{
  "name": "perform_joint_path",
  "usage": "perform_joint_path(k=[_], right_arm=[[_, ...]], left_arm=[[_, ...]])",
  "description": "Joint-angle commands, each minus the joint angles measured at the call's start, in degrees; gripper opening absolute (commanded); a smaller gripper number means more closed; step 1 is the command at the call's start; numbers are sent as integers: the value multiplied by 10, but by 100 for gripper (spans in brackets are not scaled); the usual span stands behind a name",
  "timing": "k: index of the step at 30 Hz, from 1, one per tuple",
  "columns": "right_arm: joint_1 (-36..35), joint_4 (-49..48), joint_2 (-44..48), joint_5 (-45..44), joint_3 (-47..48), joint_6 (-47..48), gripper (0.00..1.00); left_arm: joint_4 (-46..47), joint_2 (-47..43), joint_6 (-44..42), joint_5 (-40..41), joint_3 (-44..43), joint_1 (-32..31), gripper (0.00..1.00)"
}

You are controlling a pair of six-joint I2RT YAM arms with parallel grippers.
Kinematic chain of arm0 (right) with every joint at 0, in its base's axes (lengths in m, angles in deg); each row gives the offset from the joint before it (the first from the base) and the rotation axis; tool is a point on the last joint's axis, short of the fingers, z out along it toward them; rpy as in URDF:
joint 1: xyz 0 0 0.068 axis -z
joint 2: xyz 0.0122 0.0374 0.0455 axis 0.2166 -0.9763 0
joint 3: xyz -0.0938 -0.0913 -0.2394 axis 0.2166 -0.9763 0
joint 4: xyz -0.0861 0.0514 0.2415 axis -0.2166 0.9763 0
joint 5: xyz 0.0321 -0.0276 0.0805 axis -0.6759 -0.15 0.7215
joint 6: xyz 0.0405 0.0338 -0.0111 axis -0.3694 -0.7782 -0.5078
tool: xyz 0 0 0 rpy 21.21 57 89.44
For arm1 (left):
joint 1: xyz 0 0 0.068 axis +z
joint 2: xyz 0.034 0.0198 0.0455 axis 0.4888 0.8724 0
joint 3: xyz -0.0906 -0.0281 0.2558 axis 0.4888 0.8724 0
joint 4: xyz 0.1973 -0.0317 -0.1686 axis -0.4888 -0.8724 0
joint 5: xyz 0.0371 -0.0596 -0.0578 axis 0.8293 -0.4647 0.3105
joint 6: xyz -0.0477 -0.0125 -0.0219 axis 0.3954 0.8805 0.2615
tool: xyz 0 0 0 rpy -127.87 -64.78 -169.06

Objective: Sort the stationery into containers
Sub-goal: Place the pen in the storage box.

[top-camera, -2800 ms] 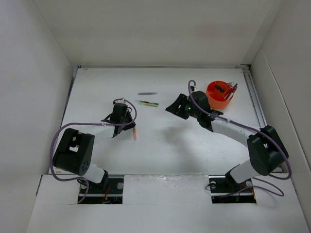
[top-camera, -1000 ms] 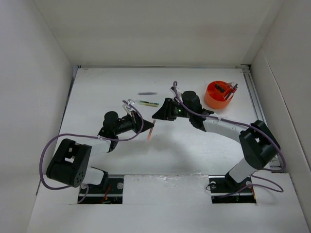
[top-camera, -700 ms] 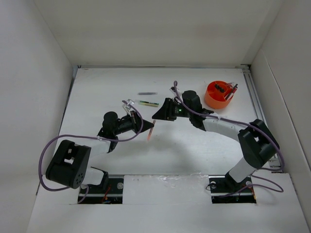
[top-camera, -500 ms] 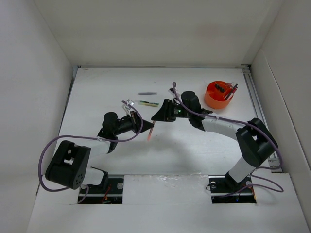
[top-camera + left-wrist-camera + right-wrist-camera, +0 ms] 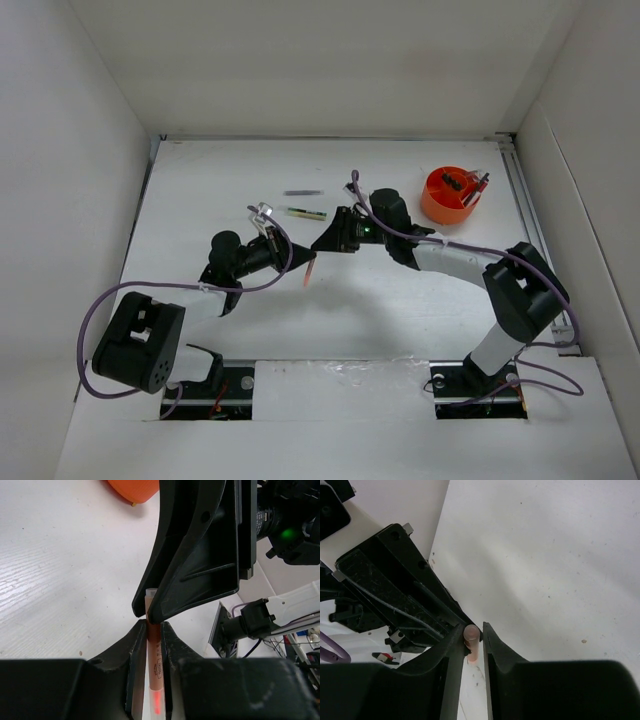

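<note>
A pink pen point(image 5: 310, 268) hangs above the middle of the table, with my left gripper point(image 5: 297, 258) shut on its lower barrel point(image 5: 154, 670). My right gripper point(image 5: 321, 245) meets it from the right. Its fingers point(image 5: 455, 645) straddle the pen's rounded top end point(image 5: 471, 634) with a thin gap on one side, so it is still open. The orange organiser point(image 5: 450, 197) stands at the back right with black-handled scissors point(image 5: 455, 182) and a red pen point(image 5: 481, 183) in it. A green-yellow marker point(image 5: 303, 212) and a dark grey stick point(image 5: 301, 192) lie on the table behind the grippers.
White walls enclose the table on the left, right and back. Purple cables point(image 5: 120, 290) loop from both arms. In the left wrist view the organiser's point(image 5: 132, 487) edge shows at the top.
Both arms have come together over the table's middle. In the last second the right gripper shifted slightly left and its jaws narrowed round the pen's top end. The left grip is unchanged.
</note>
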Motion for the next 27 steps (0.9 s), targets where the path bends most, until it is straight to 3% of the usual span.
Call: perform_joint_path(k=[1, 9, 13, 14, 18, 27], right_arm=[[-4, -24, -5, 4, 19, 7, 26], [-10, -24, -11, -11, 19, 7, 3], [-10, -24, 7, -29, 14, 12, 1], [-10, -24, 12, -29, 14, 12, 1], [2, -24, 19, -34, 9, 12, 1], [19, -13, 37, -55, -3, 17, 0]], left_arm=[[56, -6, 7, -15, -3, -2, 0], [56, 0, 7, -20, -3, -2, 0], [56, 0, 7, -20, -3, -2, 21], [56, -7, 0, -20, -3, -2, 30], [26, -41, -11, 11, 2, -2, 43], [-32, -123, -35, 44, 2, -2, 57]])
